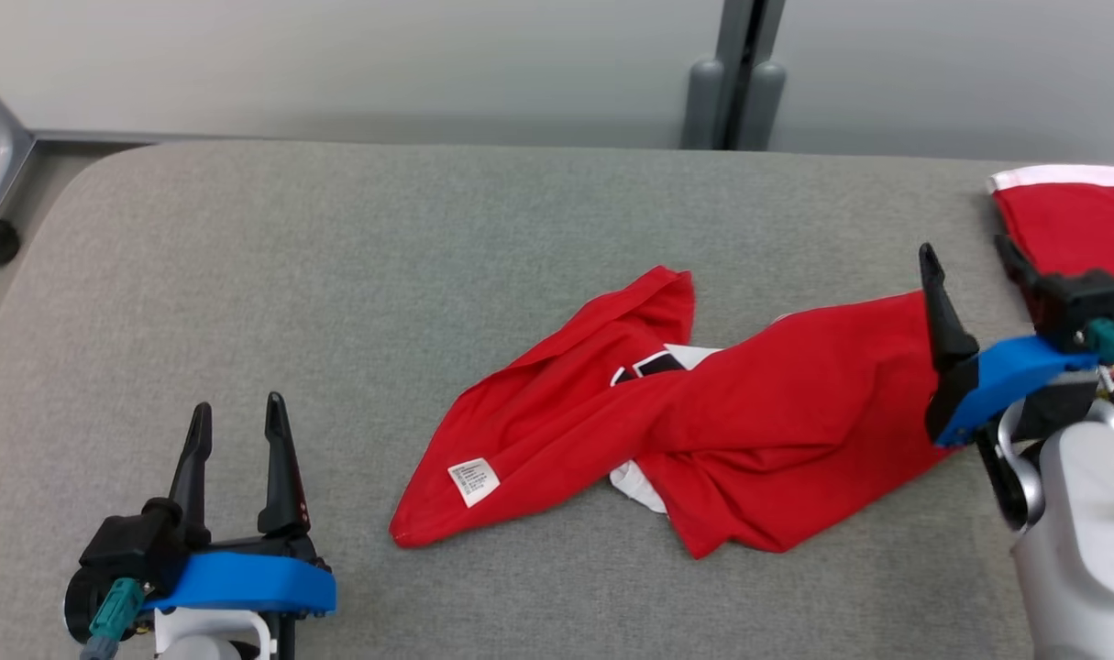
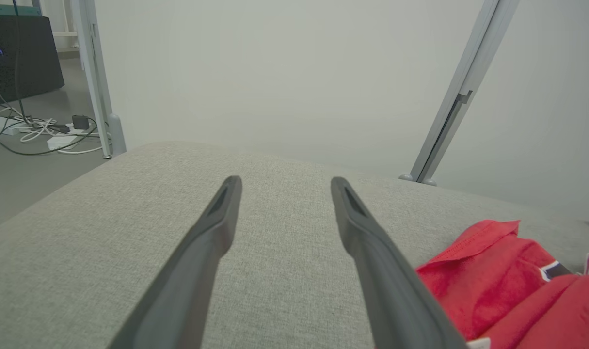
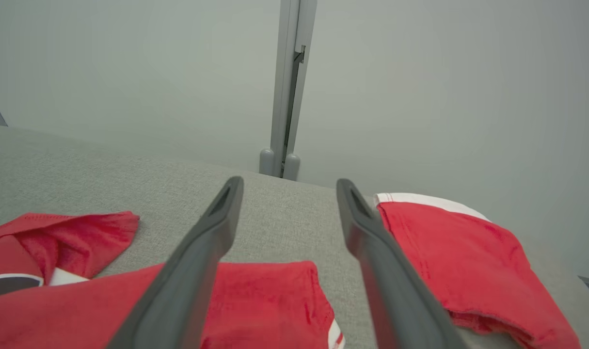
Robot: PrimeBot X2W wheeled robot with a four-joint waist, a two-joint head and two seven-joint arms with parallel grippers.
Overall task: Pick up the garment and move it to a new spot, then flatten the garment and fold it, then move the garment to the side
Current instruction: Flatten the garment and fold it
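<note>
A crumpled red garment [image 1: 703, 431] with white and black trim and a white care label lies in a heap on the grey padded table [image 1: 336, 257], right of centre. It also appears in the left wrist view as the garment [image 2: 498, 281] and in the right wrist view as the garment [image 3: 265, 305]. My left gripper [image 1: 237, 429] hovers open at the lower left, well clear of the cloth, its fingers [image 2: 212, 232] spread over bare table. Over the garment's right end, my right gripper [image 1: 967, 255] stands open and holds nothing, its fingers [image 3: 362, 228] spread apart.
A second red garment [image 1: 1075, 215] with a white band lies folded at the table's far right edge, also seen as the folded garment [image 3: 459, 252]. A grey post [image 1: 735, 73] stands behind the table against a pale wall. Cables [image 2: 42, 131] lie on the floor to the left.
</note>
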